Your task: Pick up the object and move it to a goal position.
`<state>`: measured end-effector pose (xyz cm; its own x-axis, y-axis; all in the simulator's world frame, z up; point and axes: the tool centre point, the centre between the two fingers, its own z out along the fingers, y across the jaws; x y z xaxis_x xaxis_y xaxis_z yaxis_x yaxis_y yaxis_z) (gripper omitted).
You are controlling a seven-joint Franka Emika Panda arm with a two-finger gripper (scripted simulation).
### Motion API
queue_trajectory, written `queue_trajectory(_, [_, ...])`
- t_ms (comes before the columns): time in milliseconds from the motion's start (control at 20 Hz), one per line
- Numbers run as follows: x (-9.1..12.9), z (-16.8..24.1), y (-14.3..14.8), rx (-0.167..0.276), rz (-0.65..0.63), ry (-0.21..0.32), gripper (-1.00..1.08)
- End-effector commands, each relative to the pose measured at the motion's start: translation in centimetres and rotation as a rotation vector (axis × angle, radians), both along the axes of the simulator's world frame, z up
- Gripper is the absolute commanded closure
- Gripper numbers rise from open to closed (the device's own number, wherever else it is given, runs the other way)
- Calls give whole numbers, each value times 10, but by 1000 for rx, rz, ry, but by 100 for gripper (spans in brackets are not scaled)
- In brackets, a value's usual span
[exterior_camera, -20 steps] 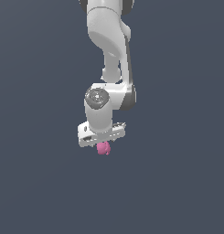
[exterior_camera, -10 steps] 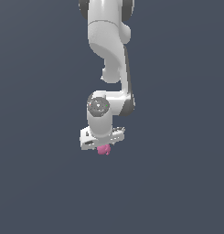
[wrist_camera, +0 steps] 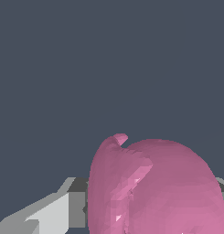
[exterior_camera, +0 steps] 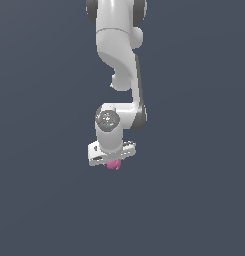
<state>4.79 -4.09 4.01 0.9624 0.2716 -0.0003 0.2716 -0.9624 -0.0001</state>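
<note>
The pink lumpy object (exterior_camera: 113, 165) hangs just under my white gripper (exterior_camera: 113, 161) in the exterior view, near the middle of the picture, with only its lower part showing below the hand. My gripper is shut on it. In the wrist view the pink object (wrist_camera: 154, 187) fills the near part of the picture between the grey fingers (wrist_camera: 54, 212). No goal marker shows in either view.
The white arm (exterior_camera: 119, 65) comes down from the top of the exterior view to the wrist (exterior_camera: 108, 120). The background is plain dark grey-blue in both views, with no other objects or edges visible.
The gripper with the pink object has moved a little down in the exterior view and the arm has straightened; the grip has stayed the same.
</note>
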Motion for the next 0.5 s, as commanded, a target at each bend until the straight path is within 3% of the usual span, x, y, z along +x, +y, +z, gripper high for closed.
queue_trajectory(0, [0,0,0,0,0,0,108])
queue_trajectory(450, [-1,2,1,0,0,0,108])
